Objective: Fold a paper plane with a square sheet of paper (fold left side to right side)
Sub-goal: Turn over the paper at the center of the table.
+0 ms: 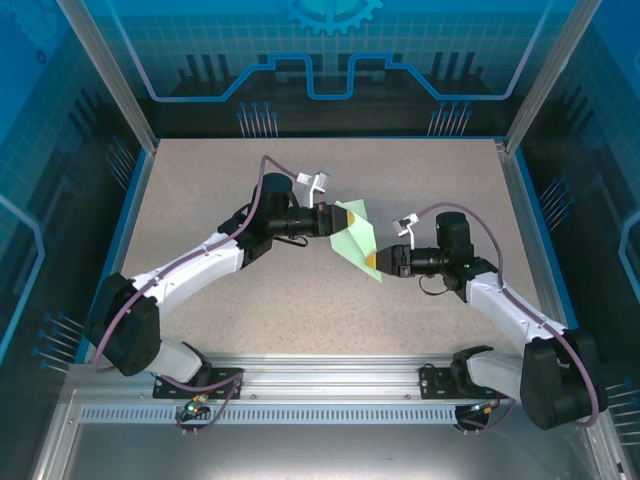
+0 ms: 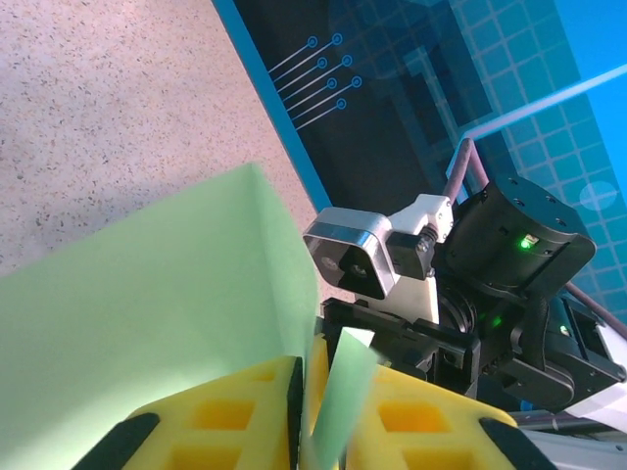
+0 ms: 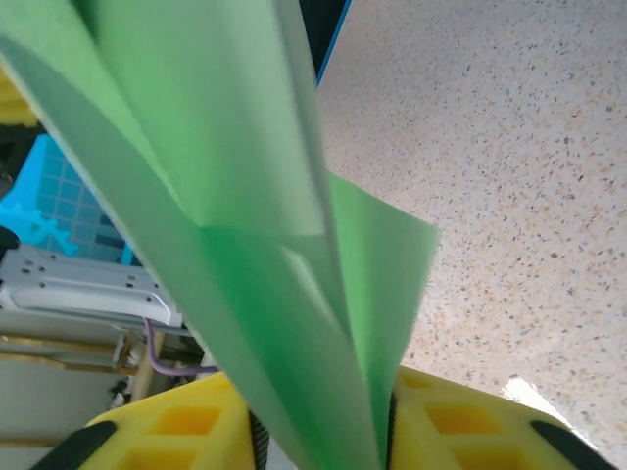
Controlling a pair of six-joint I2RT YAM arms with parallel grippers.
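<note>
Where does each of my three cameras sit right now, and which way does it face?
Top external: above and behind the bases, looking down on the table; both arms show, left gripper and right gripper meeting at the folded green paper.
Left wrist: on the left arm, looking along its yellow fingers, which pinch the paper, toward the right arm's wrist camera.
Right wrist: looking along its own fingers up the paper, table beyond.
Shared: both wrist views show the paper between that arm's fingers.
</note>
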